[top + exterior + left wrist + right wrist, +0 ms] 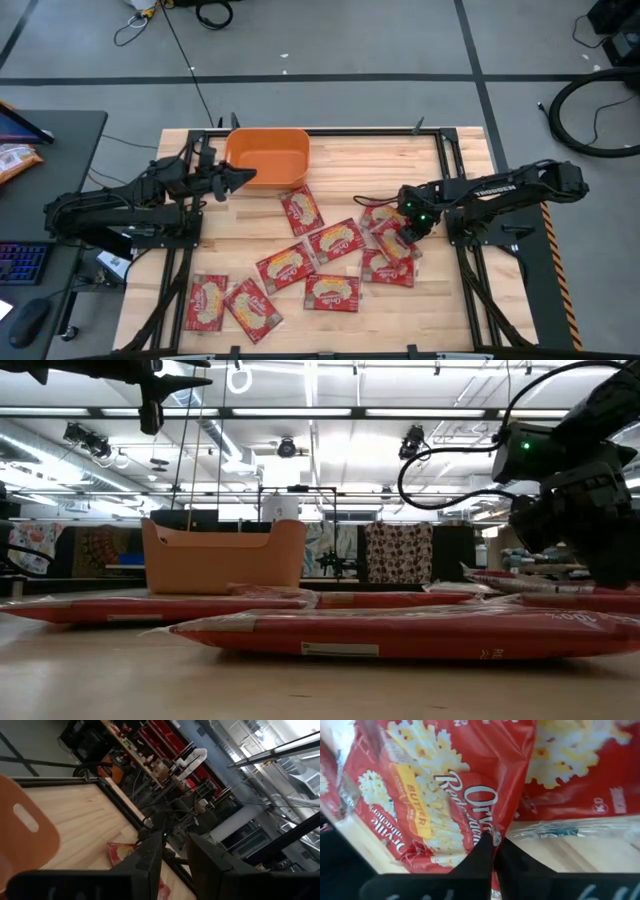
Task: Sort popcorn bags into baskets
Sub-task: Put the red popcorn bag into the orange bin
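Note:
Several red popcorn bags lie flat on the wooden table, some overlapping: one (300, 210) near the basket, a middle group (335, 241), two near the front left (206, 301), and a cluster on the right (388, 268). The orange basket (268, 157) (222, 555) stands at the table's far edge. My left gripper (245, 178) (175, 860) hovers open beside the basket's near left corner, holding nothing. My right gripper (409, 238) (493, 852) is down on the right cluster, shut on a bag (445, 795). My right gripper pinches a popcorn bag's edge (492, 837) between its two fingers, which come slanting down from the table's right side. The bag overlaps a neighbouring bag (580, 765). I cannot tell whether it is lifted clear of the others.
Black frame rails run along the table's edges (450, 180). Bare wood shows to the right of the basket (400, 160). A dark desk on the left holds an orange-yellow snack packet (15, 160), a keyboard (20, 262) and a mouse (25, 320).

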Tool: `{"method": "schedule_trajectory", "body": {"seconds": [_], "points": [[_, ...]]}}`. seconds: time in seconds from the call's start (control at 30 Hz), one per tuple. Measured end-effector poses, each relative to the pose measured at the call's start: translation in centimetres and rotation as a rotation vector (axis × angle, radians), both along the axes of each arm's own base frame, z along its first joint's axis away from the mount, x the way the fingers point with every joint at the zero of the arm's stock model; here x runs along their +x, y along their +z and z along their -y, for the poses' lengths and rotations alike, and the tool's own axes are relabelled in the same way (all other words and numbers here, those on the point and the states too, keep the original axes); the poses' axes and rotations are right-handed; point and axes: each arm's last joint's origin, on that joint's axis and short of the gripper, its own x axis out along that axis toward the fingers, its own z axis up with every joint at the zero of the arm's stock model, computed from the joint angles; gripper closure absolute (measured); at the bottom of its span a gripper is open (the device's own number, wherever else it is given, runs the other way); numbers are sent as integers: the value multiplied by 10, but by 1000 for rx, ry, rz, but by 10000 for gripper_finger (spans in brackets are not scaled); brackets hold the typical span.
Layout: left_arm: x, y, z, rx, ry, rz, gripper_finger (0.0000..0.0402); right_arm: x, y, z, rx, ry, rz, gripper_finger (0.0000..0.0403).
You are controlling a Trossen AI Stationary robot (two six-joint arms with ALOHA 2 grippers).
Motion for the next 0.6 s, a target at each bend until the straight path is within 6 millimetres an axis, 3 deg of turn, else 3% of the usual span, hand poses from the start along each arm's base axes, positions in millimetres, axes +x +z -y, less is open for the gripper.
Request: {"method": "schedule_trajectory", "body": {"seconds": [0.17, 0.6], "points": [[0, 4, 0, 16, 0, 34, 306, 17, 23, 3, -11, -3, 69, 394], [-1, 9, -1, 3, 35, 77, 306, 79, 125, 16, -191, 24, 388, 398]]}}
